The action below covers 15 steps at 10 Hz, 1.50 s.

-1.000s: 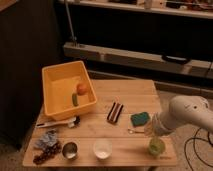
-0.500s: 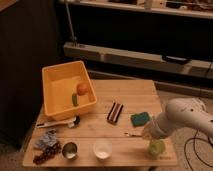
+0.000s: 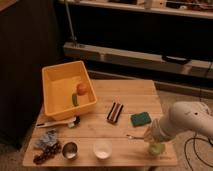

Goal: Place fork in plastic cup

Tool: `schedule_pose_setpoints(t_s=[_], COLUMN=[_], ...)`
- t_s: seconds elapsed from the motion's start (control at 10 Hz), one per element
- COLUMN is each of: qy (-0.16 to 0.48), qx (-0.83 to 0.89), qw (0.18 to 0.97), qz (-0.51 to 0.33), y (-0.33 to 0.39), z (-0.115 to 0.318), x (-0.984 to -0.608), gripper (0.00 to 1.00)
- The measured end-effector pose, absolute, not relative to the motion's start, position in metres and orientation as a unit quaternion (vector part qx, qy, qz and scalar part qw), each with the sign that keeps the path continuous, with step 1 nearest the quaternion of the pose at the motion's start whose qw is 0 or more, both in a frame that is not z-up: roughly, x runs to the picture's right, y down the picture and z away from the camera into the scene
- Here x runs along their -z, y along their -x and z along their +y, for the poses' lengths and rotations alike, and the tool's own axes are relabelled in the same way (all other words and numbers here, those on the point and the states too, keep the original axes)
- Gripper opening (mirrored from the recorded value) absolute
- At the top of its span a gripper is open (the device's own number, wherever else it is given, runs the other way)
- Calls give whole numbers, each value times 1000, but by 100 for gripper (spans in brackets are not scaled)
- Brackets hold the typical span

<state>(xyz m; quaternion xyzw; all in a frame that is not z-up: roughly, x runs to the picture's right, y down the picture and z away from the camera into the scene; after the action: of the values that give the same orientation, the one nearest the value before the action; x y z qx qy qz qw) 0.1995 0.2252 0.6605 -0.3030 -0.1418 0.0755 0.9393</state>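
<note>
Near edge of the desk [image 3: 127, 150], right end: plastic cup [image 3: 156, 148], upright, in a row with the white cup [image 3: 102, 148] and steel cup [image 3: 70, 149] further picture-left. End effector [image 3: 151, 133] hangs just above and behind the plastic cup, overlapping its rim in view. It's clamped shut. Fork [image 3: 134, 136] pokes out picture-left from the end effector, long axis roughly level with the desk, free end off to the side of the cup mouth, not over it. I read it as carried, unconfirmed. Key relation: the fork lies sideways to the opening, so I'd expect to tip it down and shift picture-right before release. Green sponge [image 3: 141, 118] sits just behind, apart from both.
</note>
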Motion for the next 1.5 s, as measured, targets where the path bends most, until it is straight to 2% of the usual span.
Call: schedule_pose_setpoints(t_s=[1.0,1.5], qy=[312,302], qx=[-113,-108], qw=[924,928], qz=[-188,-193], y=[-197,-209], z=[253,252], x=[-671,-679], gripper=[0,0])
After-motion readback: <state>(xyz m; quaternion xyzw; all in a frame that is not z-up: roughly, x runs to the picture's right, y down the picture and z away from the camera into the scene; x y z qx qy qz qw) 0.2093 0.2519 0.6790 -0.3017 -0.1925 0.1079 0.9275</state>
